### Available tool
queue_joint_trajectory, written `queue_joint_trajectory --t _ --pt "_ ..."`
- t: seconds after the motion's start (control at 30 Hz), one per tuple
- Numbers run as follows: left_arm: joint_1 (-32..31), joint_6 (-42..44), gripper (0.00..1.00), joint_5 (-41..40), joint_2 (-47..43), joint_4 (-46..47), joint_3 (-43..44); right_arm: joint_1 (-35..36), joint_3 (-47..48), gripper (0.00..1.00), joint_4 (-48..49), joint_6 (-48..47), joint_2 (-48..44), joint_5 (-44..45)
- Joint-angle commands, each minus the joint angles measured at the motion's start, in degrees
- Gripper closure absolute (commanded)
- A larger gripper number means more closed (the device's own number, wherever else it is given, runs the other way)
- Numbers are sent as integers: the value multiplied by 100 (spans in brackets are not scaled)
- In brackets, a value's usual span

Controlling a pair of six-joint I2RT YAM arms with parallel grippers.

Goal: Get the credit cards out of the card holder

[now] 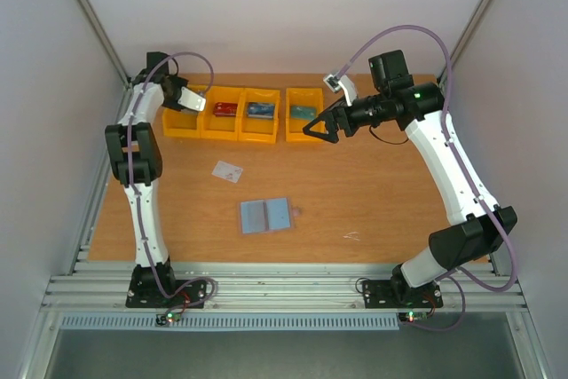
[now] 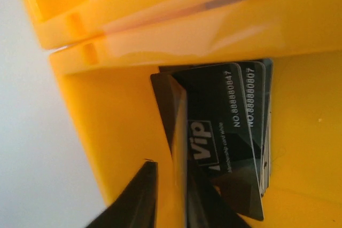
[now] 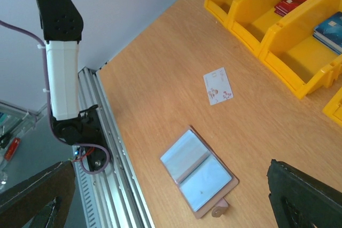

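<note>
Upper left, the left gripper [image 1: 188, 104] is slightly open inside a smooth yellow bin [image 2: 123, 132] by shiny black cards [image 2: 224, 121] — upper right, the right gripper [image 1: 319, 128] gapes wide, empty.

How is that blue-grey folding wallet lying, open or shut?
Open: the blue-grey folding wallet lies spread flat, both inner panels and crease showing.

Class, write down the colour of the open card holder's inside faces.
Light blue-grey, with a pinkish edge; the card holder shows best in the right wrist view.
</note>
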Motion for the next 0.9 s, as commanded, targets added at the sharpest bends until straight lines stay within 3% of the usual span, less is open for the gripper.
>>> queue_joint_trajectory --t 0.0,0.03,0.1,0.43,0.63,0.87 --pt "-28 100 68 -84 232 155 135 -49 180 2 -50 -107 10 -134" --pt "-27 108 57 -87 224 137 130 -49 181 1 -53 -107 11 -133" --pt "-26 102 43 -29 174 150 92 -48 183 2 -47 -108 11 -146" --pt "-27 -110 2 200 -152 393 47 -49 192 1 -53 -74 -102 -254" --pt "-63 -489 1 388 -705 587 -190 -49 176 1 45 143 -247 64" --pt "-171 -2560 0 948 -2658 559 -1156 -40 188 3 163 1386 -313 1231"
